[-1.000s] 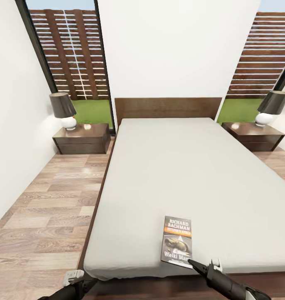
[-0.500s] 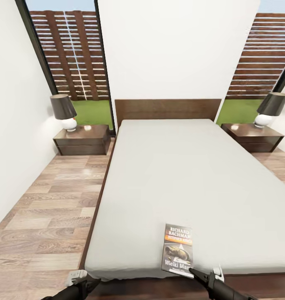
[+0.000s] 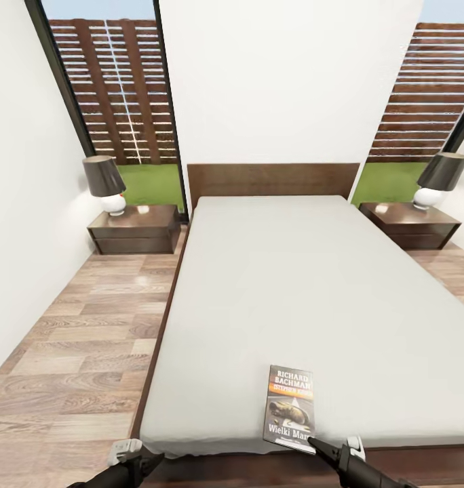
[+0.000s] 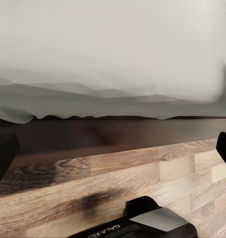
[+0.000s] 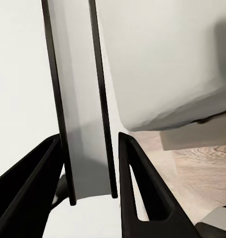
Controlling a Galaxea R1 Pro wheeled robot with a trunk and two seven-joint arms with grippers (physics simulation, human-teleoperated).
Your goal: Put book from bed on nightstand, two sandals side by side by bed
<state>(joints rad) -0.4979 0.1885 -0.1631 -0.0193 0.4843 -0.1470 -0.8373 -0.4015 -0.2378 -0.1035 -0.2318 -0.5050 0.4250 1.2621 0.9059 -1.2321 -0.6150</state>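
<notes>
Facing the bed (image 3: 293, 285) from its foot end. Book (image 3: 290, 408) held in the right claw, off the mattress, near the foot edge, right of centre, cover up, orange band toward the headboard (image 3: 273, 179).

Right claw (image 3: 330, 451) low at the foot edge, fingers around the book's near end. From the right wrist camera, fingers (image 5: 142, 183) parted with the book between them.

Left claw (image 3: 133, 464) down by the bed's left foot corner, above the floor (image 3: 76, 352). From the left wrist camera, fingertips (image 4: 4, 153) far apart at the frame edges, nothing between them, aimed at the dark bed frame (image 4: 113, 136) and mattress overhang.

Nightstands on both sides of the headboard: left (image 3: 136, 229), right (image 3: 412, 225). Each with a dark-shaded lamp (image 3: 104, 184) on top; right lamp (image 3: 439, 179).
</notes>
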